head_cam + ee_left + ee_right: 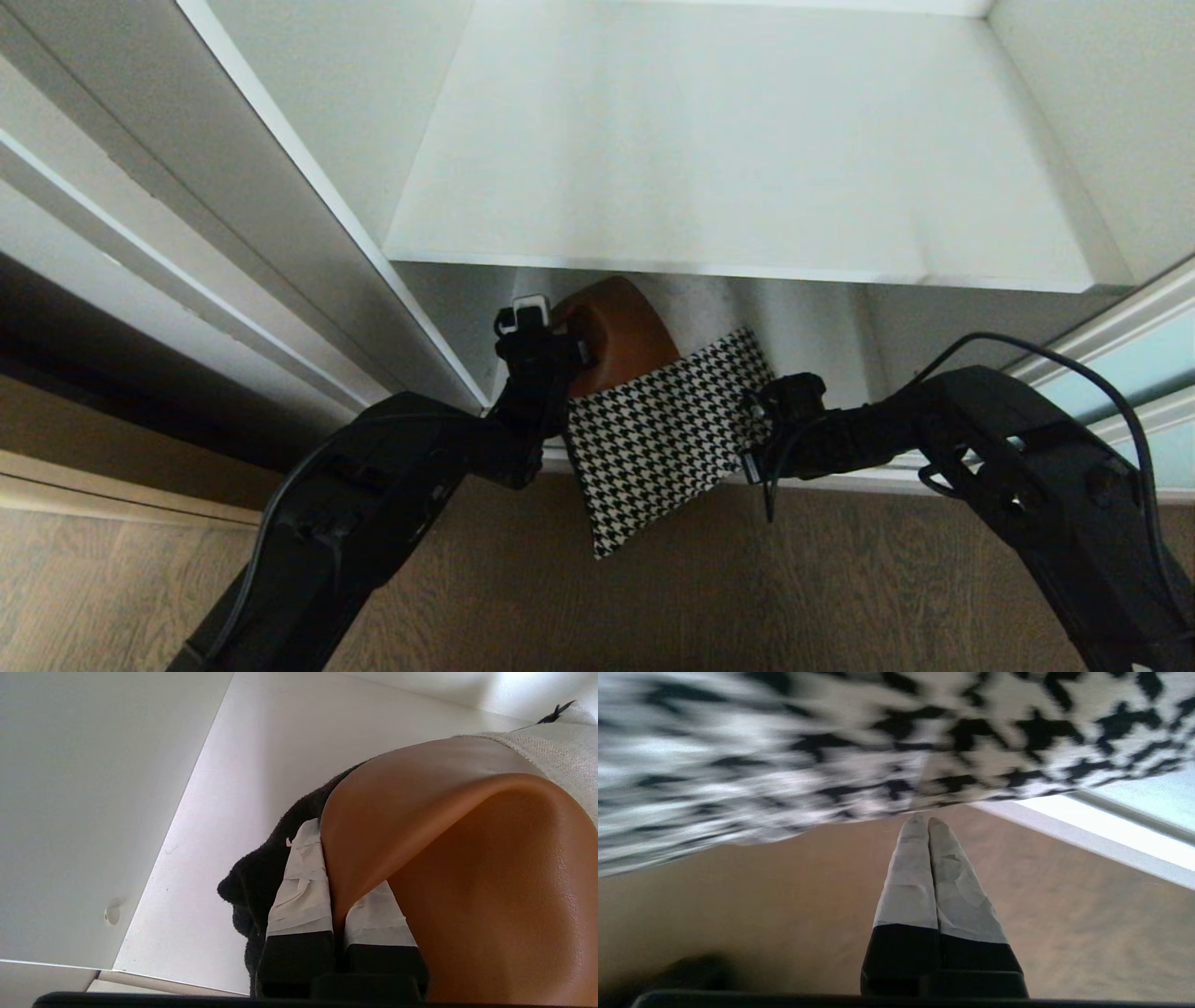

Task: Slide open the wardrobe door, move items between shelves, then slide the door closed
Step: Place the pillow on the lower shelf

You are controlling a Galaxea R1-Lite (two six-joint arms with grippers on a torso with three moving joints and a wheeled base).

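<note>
The patchwork cushion (653, 439) hangs tilted in front of the wardrobe, below the front edge of the upper shelf (728, 159). My left gripper (551, 341) is shut on its brown leather corner. In the left wrist view the taped fingers (301, 891) pinch a fold of leather (467, 858), with the black underside (261, 877) beside them and the grey patch (560, 751) beyond. My right gripper (927, 821) is shut and holds nothing; its tips sit just under the houndstooth patch (831, 742), at that patch's right edge (754, 439). The sliding wardrobe door (1153, 350) shows pale aqua at the far right.
The upper shelf is bare, with white side walls (1111, 112). A lower white edge (868, 481) runs behind the cushion. Wood floor (747, 597) lies below both arms. Grey-white door frames (187, 187) slant along the left.
</note>
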